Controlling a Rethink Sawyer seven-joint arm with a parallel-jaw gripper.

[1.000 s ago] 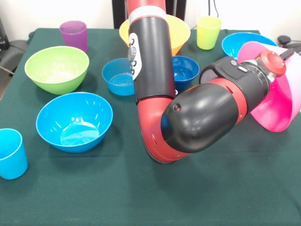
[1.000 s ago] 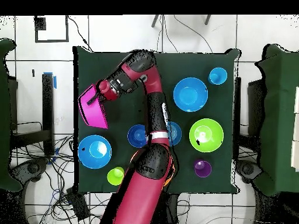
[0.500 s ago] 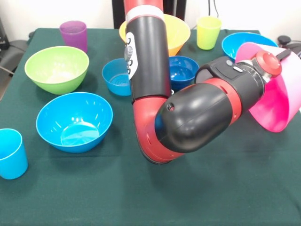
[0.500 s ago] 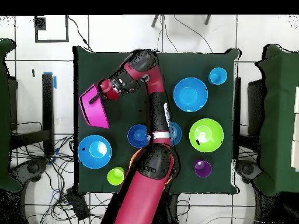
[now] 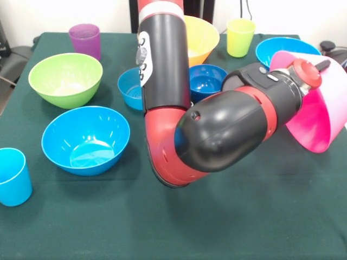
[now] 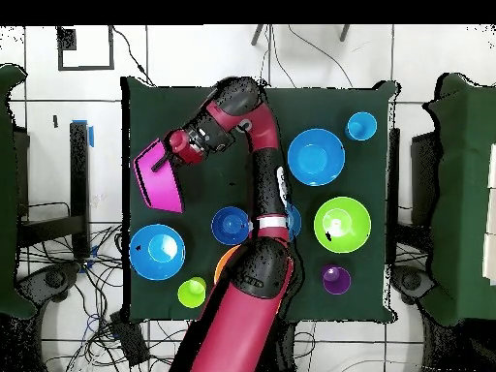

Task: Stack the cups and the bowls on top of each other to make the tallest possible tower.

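We've got the arm (image 5: 217, 130) folded way over the middle of the table (image 5: 227, 227), elbow low and forearm reaching out to one side. At the end of it our hand (image 5: 317, 65) is at the rim of the big pink bowl (image 5: 320, 116), which is tipped up on edge with its opening facing sideways. The fingers themselves are partly hidden behind the wrist and the bowl wall, so we honestly can't tell if they're apart or clamped.

From overhead the pink bowl (image 6: 160, 179) sits near one side edge of the table, with a medium blue bowl (image 6: 157, 252) close beside it toward the robot's base and the yellow-green cup (image 6: 192, 291) next to that.

The big orange bowl (image 5: 201, 37) is at the far side, mostly behind the arm, with the small dark-blue bowl (image 5: 205, 81) just in front of it and the small light-blue bowl (image 5: 130, 86) alongside. The three stand apart, none of them stacked.

The rest is spread out: green bowl (image 5: 65, 78), purple cup (image 5: 85, 39), another medium blue bowl (image 5: 85, 139), and the light blue cup (image 5: 13, 176) at the near edge. All upright, each sitting on its own.
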